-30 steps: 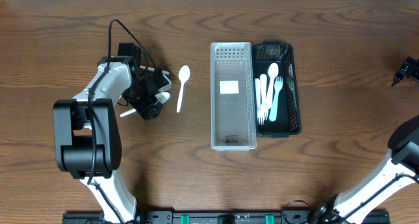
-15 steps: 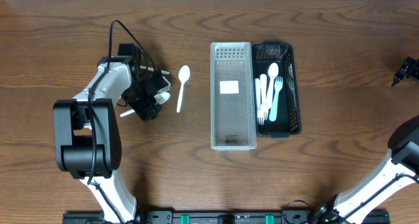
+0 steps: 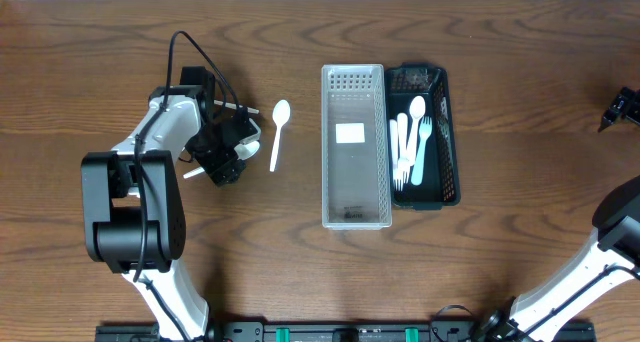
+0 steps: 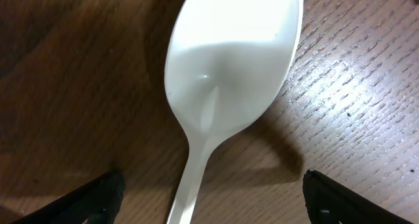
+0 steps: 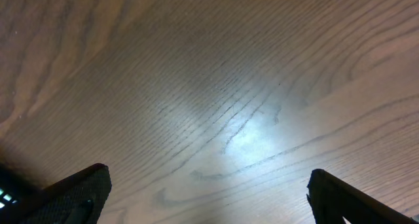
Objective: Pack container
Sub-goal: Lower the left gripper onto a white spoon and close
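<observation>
The left claw (image 4: 219, 201) is poised low over a white spoon (image 4: 229, 60) on the desk (image 4: 357, 86), jaws apart astride the handle, nothing clamped. A second spoon (image 3: 279, 132) lies just beside. A white basket (image 3: 355, 187) is set against a black basket (image 3: 452, 132) of cutlery. The right claw (image 5: 208, 194) is spread apart at the far right.

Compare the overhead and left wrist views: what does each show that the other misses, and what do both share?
Overhead only: the clear tray, the black tray holding cutlery, a second spoon, the right gripper. Left wrist only: the handle of the spoon close up, between the open fingers of the left gripper. Both: that spoon, the table.
</observation>
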Controlling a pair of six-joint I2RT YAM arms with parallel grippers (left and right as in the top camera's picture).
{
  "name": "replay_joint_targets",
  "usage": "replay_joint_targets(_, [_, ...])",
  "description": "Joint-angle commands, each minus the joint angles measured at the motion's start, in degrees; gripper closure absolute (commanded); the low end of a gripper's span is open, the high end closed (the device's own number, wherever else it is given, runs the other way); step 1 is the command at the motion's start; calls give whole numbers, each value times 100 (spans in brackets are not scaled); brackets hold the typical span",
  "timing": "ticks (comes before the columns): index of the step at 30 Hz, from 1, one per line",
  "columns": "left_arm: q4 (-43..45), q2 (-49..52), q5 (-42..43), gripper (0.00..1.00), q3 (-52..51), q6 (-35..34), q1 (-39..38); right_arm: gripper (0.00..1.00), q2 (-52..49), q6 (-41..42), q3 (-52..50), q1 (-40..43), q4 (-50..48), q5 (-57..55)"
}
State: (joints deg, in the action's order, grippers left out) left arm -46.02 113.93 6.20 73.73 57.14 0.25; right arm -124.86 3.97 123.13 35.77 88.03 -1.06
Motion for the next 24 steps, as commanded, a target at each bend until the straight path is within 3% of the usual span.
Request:
replay_joint_targets(1, [52,289,48,10,-205,437,2,1,2,72,-15,22,0,-2])
replay_joint_targets(5, [184,289,107,11,-205,476,-7,1,2,70,-15,22,0,0])
replay_joint_targets(8, [197,289,105,18,-205,476,-24,1,2,72,-15,22,0,-2])
replay_joint_targets(11, [197,289,107,39,-205,476,-31,1,2,72,-15,22,-2,-2])
replay_joint_targets(14, [199,289,107,44,-205,474,-35,1,2,72,-15,22,0,-2])
replay_joint_targets(19, [201,289,107,74,-205,474,-35,1,2,72,-15,22,0,-2])
replay_joint_targets(24, [201,286,105,91,-203,470,-35,1,2,72,-15,22,0,0])
